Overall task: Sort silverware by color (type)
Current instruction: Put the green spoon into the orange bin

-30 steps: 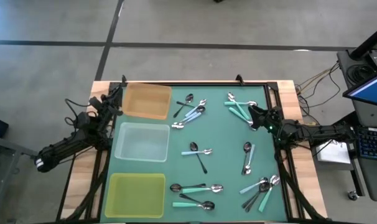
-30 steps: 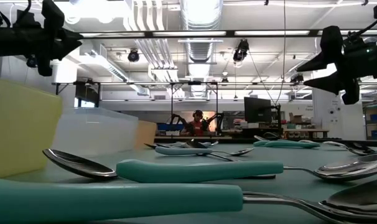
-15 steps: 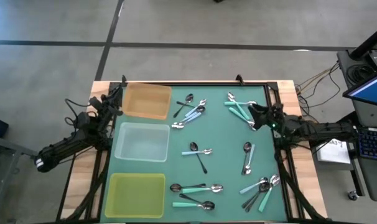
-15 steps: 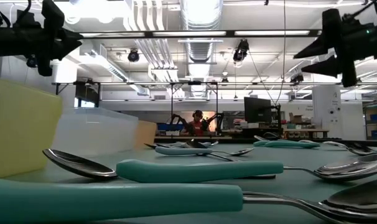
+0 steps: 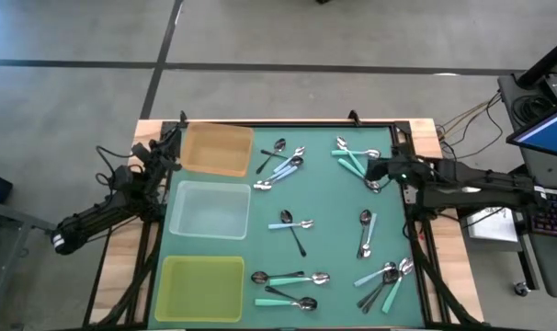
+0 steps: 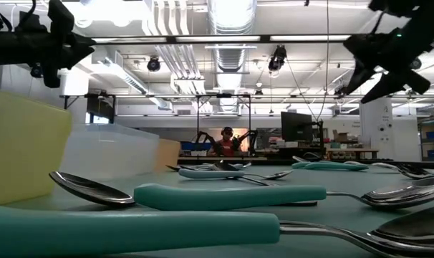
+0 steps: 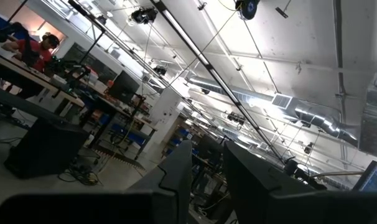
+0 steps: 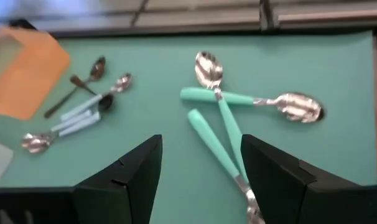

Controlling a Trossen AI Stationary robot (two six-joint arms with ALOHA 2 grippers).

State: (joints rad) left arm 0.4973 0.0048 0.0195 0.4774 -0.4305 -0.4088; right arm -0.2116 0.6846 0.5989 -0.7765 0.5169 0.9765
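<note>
Green tabletop (image 5: 329,221), three trays (image 5: 210,210) bare, nothing sorted yet. Right end effector (image 5: 372,172) half open, empty, hovering over mint-handled spoons (image 8: 229,121) just ahead. More silverware (image 5: 292,285) scattered well apart. Left end effector (image 7: 204,165) parked off-mat, part open, empty.

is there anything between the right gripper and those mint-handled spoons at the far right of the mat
Nothing visible. The right gripper hangs open above the mint-handled spoons, which lie crossed on bare mat. The wrist view shows only mat between the fingers and the handles. The left gripper waits beside the orange tray.
</note>
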